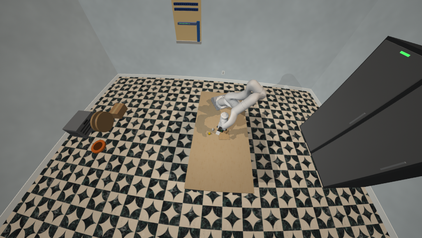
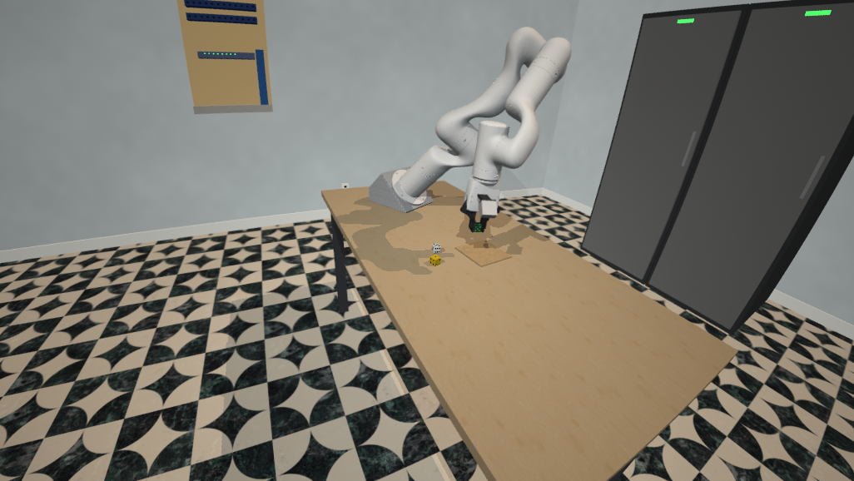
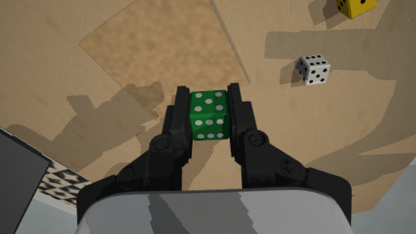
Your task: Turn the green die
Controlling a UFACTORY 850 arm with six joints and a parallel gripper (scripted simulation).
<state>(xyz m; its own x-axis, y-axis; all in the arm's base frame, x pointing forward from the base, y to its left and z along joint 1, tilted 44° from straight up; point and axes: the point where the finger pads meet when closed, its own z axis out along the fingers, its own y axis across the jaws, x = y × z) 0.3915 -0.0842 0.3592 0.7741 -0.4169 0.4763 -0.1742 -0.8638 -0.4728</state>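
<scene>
The gripper is pinching the green die between its two black fingers, held in the air above the table, toward the end where the arm's base stands. The mat lies flat below and just ahead of the die, off to one side in the wrist view, so the carry has to finish over it. The die, a cube with no long axis, sits square in the jaws; the face toward the wrist camera shows five pips, a six face below it. Which face points down cannot be told. The white die and yellow die rest apart nearer the table's long edge.
</scene>
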